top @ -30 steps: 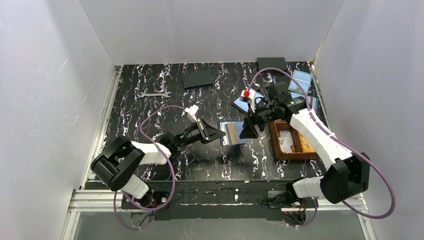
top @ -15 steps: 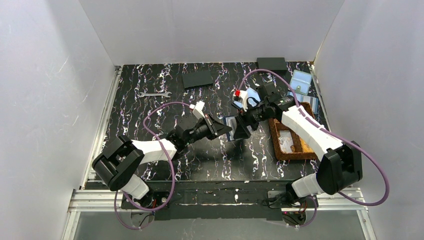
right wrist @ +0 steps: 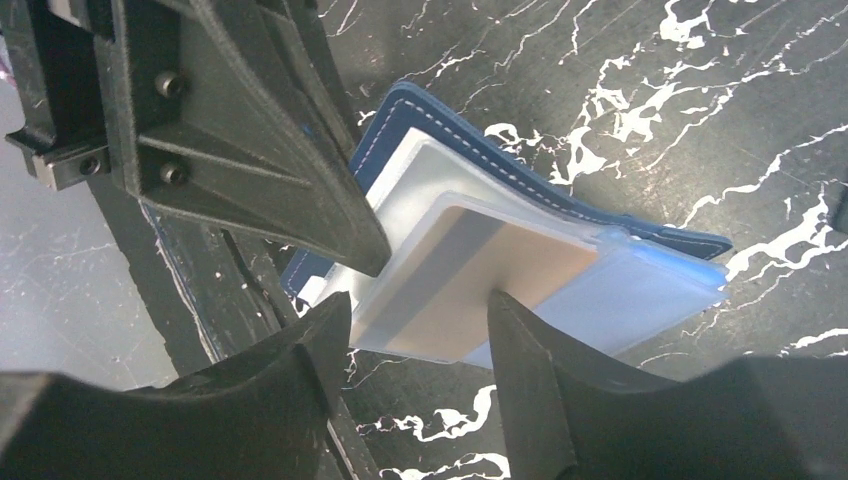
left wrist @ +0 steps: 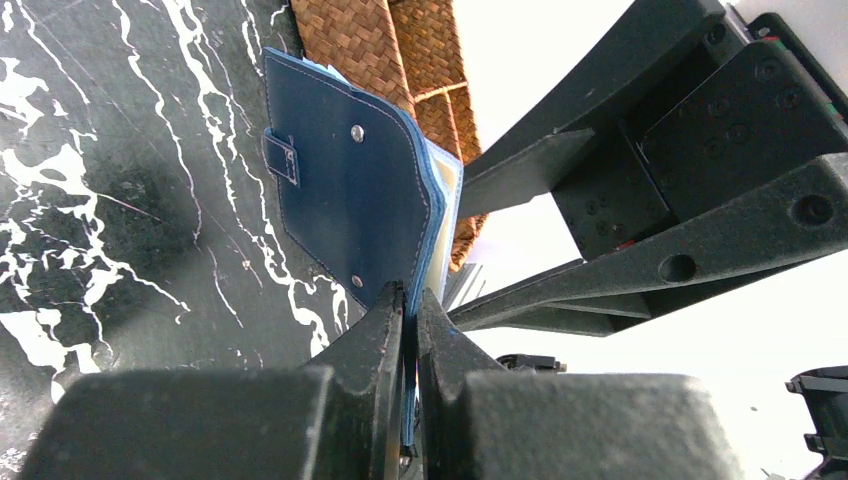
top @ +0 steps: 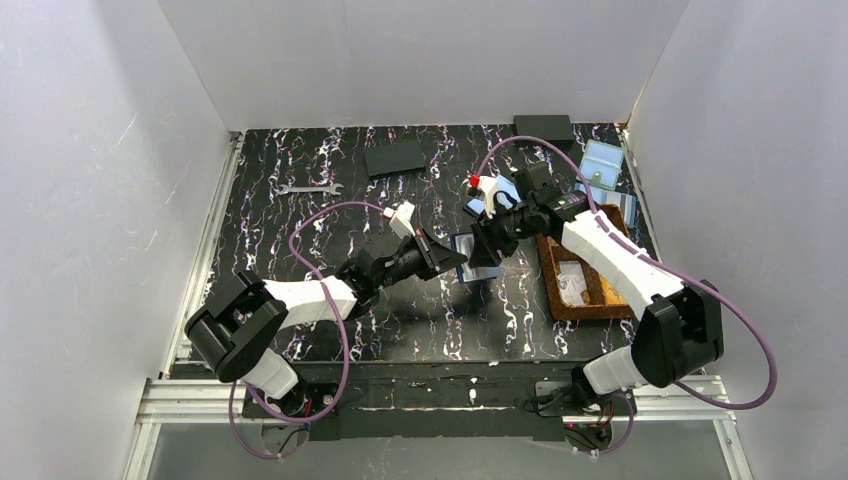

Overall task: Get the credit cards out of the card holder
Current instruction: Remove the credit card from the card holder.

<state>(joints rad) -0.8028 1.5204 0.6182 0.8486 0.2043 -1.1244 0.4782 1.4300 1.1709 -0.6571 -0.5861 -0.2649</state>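
Observation:
The navy-blue card holder (left wrist: 350, 190) stands tilted off the table, its snap tab facing the left wrist camera. My left gripper (left wrist: 410, 300) is shut on the lower edge of its navy cover. In the right wrist view the card holder (right wrist: 470, 130) shows its light blue inner pockets, and an orange-tan credit card (right wrist: 500, 270) sits inside a clear pocket. My right gripper (right wrist: 415, 300) is open, with one finger on each side of that pocket's edge. From above, the left gripper (top: 450, 262) and right gripper (top: 485, 252) meet at the card holder (top: 463, 246).
A brown woven divided tray (top: 585, 290) lies just right of the grippers. Pale blue pouches (top: 603, 160) sit at the back right. Two flat black pads (top: 395, 157) (top: 543, 125) lie at the back, and a wrench (top: 310, 188) at the back left.
The card holder was already held up by my left gripper. My right gripper has moved left onto it, and its jaws have narrowed around the card.

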